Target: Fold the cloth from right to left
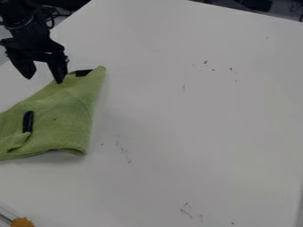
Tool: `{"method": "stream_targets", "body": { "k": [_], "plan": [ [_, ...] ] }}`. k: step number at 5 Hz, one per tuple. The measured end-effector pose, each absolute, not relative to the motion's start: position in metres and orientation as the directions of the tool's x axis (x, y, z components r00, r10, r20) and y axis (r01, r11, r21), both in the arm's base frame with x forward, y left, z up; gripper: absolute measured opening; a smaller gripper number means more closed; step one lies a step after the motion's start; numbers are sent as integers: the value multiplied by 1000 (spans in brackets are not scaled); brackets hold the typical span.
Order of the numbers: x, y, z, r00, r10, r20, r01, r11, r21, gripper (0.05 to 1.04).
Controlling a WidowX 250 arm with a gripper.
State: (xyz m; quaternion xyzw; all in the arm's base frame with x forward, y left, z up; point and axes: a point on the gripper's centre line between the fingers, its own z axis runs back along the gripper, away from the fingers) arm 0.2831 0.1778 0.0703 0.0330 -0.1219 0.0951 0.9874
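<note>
We have the green cloth (62, 111) at the left, its right edge running near to far. At the far left hangs the gripper (44, 80), fingers apart, one tip at the cloth's far edge; we'd likely go right for that right edge.

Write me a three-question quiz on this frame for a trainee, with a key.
1. True or false: the jaws of the end effector stand apart.
2. Which part of the cloth is nearest the end effector in the picture? A) its lower edge B) its upper end C) its left edge
3. Fill in: the orange thing is at the picture's bottom ____ corner.

Key: 1 true; 2 B; 3 left.
</note>
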Motion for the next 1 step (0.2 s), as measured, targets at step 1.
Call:
{"method": "stream_targets", "body": {
  "k": [1],
  "plan": [
    [291,173,68,968,142,208,-156,986,51,1000]
  ]
}}
